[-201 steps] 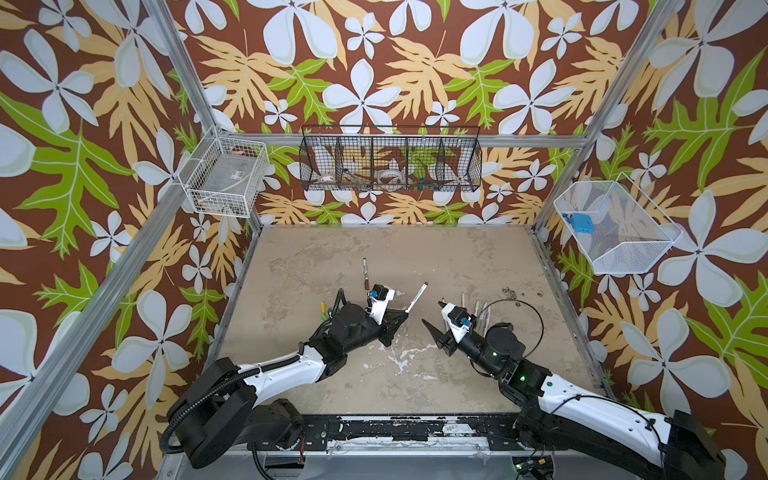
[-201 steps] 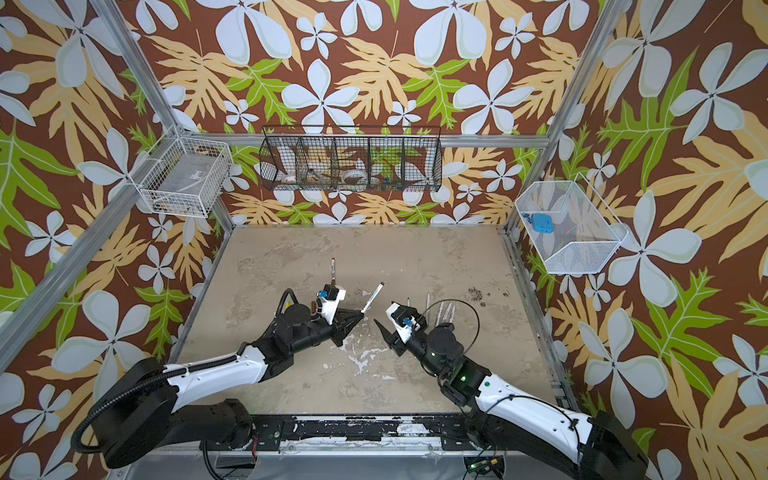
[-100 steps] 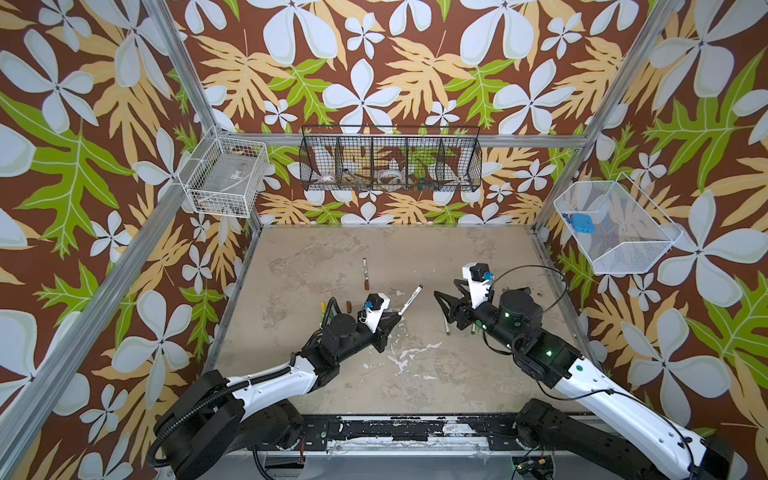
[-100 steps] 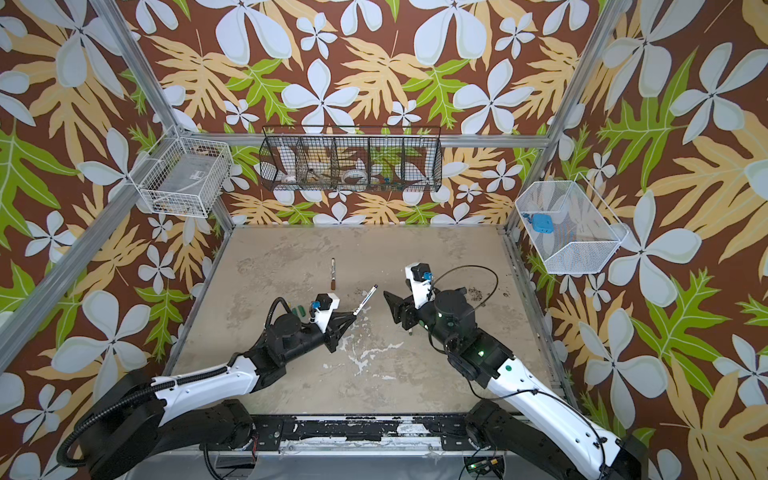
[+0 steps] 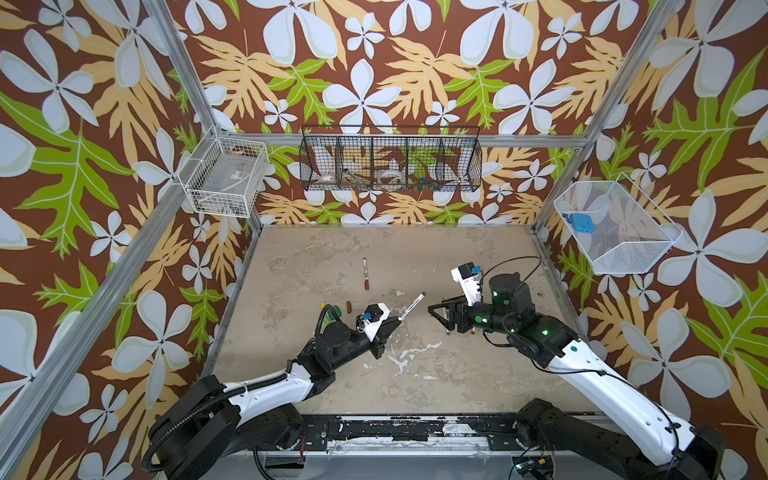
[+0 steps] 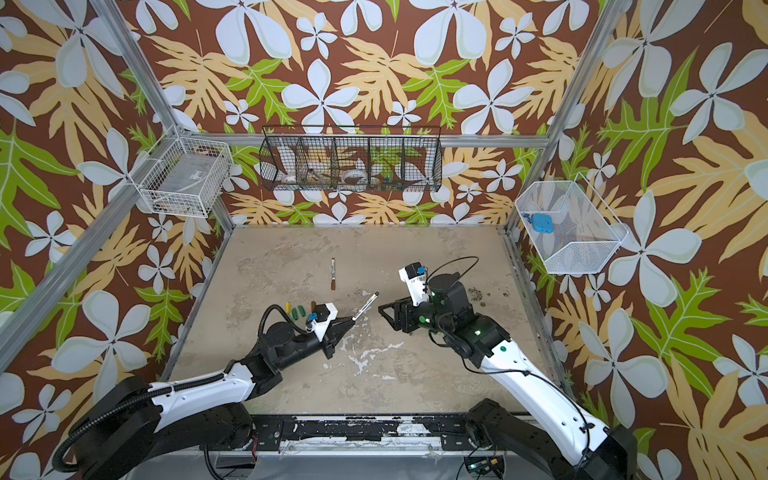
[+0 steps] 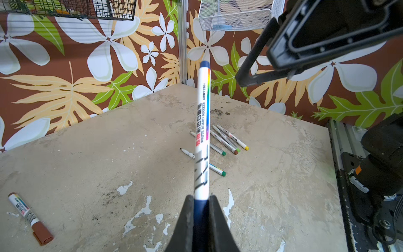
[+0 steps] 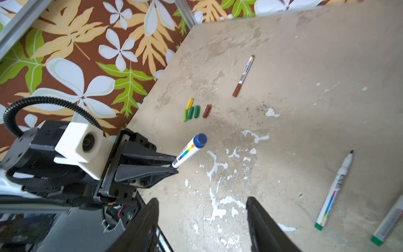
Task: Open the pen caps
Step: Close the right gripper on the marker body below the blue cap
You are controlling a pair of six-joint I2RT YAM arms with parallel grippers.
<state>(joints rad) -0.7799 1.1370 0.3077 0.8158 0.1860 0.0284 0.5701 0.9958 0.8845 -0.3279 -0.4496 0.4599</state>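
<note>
Left gripper (image 7: 200, 197) clamped on the dark blue plastic cap (image 7: 200, 213) of a slim white marker barrel with black print (image 7: 202, 131). The barrel sticks out well above the bench (image 5: 415, 374) toward the right gripper (image 8: 202, 203).

Right gripper: jaws apart, empty, near the barrel's free end, not touching.

Five loose stubby plastic caps (image 8: 191, 113) (yellow, light green, two green, brown) lie bunched near the left edge.

Brown-capped white marker (image 5: 365, 274) lies mid-bench toward the back edge.

Uncapped white markers (image 7: 232, 137) lie right of centre, beneath the right gripper.
</note>
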